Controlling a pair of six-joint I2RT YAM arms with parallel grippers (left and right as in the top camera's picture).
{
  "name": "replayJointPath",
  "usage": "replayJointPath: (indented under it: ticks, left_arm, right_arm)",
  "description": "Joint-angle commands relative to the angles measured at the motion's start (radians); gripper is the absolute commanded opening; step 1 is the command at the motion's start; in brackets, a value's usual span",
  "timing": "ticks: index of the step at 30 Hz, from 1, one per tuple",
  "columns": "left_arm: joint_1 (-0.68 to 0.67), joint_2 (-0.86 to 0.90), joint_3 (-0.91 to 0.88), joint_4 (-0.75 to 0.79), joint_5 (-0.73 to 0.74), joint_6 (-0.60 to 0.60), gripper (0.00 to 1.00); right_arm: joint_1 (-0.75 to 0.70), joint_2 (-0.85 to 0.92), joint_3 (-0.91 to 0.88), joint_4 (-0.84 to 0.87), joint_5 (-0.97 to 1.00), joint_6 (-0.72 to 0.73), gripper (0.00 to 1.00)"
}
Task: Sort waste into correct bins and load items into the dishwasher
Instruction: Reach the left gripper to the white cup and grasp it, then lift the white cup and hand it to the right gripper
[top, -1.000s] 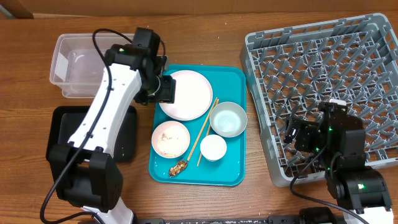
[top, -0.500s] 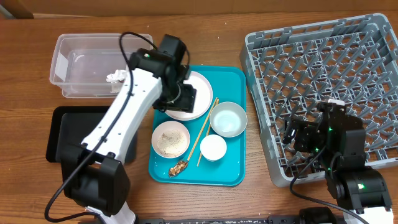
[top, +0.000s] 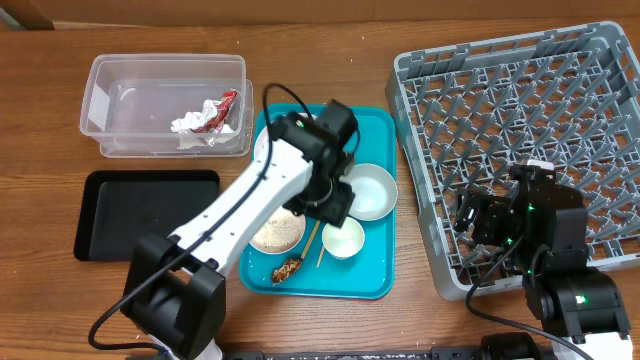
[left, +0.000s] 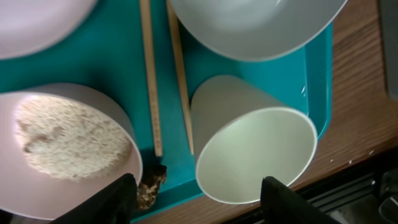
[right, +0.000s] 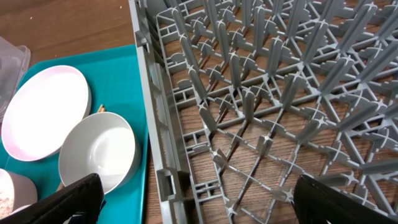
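My left jaws hang spread over the near half of the teal tray (left: 112, 56), pinching nothing. I reckon the small white cup is the next thing to take. The brown food scrap is lumpy and soft-looking, and it lies at the tray's near edge, low and to one side of my gap, not centred in it. The small white cup (left: 249, 149) is smooth and tapered with its mouth up, and it stands to the right of the gap's middle. I would have to shift right, over the cup, before closing.

The scrap lies just beside the near tips of the wooden chopsticks (left: 149, 81). They are thin and matte, and their long axis runs away from me, crosswise to my closing line. The bowl of rice grains (left: 62, 143) sits to their left. Beyond them are the glossy pale bowl (left: 255, 25) and the flat white plate (left: 37, 22).

My right jaws are spread wide and empty over the near-left corner of the grey dish rack (top: 520, 110), so my left arm is far nearer.

Far left on the bench, the clear tub (top: 120, 100) already holds the crumpled napkin (top: 188, 125) and the red-and-white wrapper (top: 222, 110).
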Motion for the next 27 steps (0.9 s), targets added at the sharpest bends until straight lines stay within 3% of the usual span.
replayJointPath:
  ticks: [1, 12, 19, 27]
  left_arm:
    - [-0.021, 0.004, -0.076, 0.019, 0.017, -0.002, 0.64]
    - [-0.025, 0.004, -0.158, 0.126, 0.029, -0.006, 0.04]
    - [0.008, 0.003, -0.131, 0.090, 0.034, 0.001, 0.04]
    - [0.152, 0.003, 0.100, -0.073, 0.357, 0.254, 0.04]
  right_arm:
    - [-0.003, -0.005, 0.027, 0.002, -0.006, 0.002, 1.00]
    - [-0.003, -0.005, 0.027, 0.001, -0.006, 0.002, 1.00]
    - [-0.003, -0.005, 0.027, 0.000, -0.006, 0.001, 1.00]
    - [-0.003, -0.005, 0.027, 0.043, -0.006, 0.013, 1.00]
